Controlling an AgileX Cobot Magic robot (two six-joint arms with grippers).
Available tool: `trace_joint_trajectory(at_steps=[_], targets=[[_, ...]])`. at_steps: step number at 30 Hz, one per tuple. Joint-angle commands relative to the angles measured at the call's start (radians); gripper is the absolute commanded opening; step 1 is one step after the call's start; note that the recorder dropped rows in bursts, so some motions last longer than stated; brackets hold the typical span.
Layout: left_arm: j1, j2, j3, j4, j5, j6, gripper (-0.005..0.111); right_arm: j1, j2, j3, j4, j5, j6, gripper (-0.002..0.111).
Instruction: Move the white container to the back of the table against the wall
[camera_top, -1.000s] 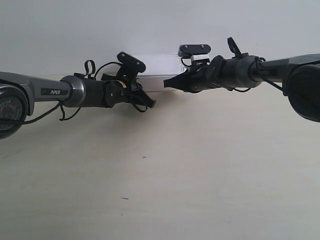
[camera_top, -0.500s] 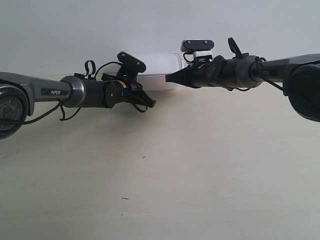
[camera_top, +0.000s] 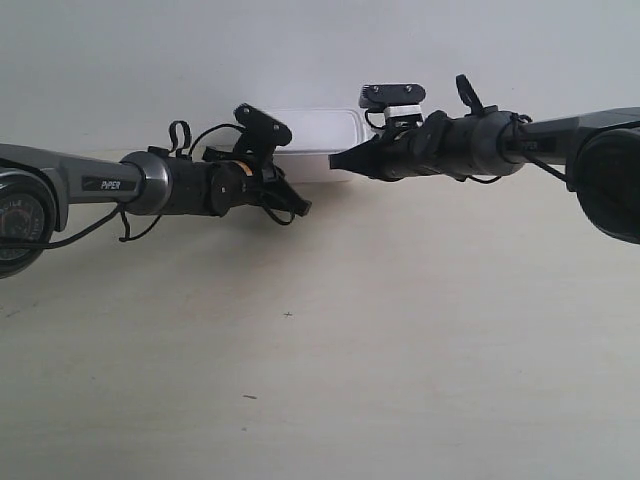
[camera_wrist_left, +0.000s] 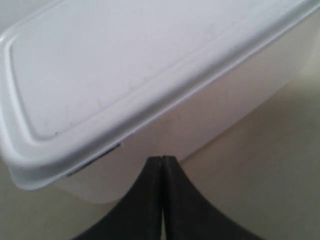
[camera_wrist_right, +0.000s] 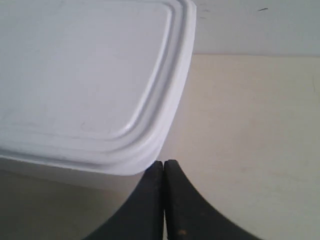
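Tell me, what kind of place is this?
Probably a robot testing bench, not a home. A pale table meets a plain wall, and the arm at the exterior view's left and the arm at the exterior view's right, both black machines, reach toward a white container.

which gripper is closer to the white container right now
Right, it seems. The right gripper, shut, sits at a corner of the white container, under its lid rim; the left gripper, shut, is just short of its long side.

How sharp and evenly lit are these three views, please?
Exterior view: soft, even light, with faint shadows on the table. Left wrist view: white container slightly blurred, fingers black silhouettes. Right wrist view: lid washed out, rim fairly sharp.
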Motion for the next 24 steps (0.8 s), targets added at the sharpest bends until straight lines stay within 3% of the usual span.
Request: trace_joint_trajectory(at_steps=[1, 14, 24], targets=[[0.000, -0.018, -0.001, 0.001, 0.004, -0.002, 0.000, 0.004, -0.003, -0.011, 0.001, 0.032, -0.002, 0.000], [0.000, -0.023, -0.001, 0.001, 0.054, -0.006, 0.000, 0.004, -0.043, -0.011, -0.077, 0.114, 0.007, 0.000], [-0.002, -0.086, 0.071, -0.002, 0.041, -0.005, 0.000, 0.004, -0.070, -0.011, -0.340, 0.250, 0.198, 0.000]])
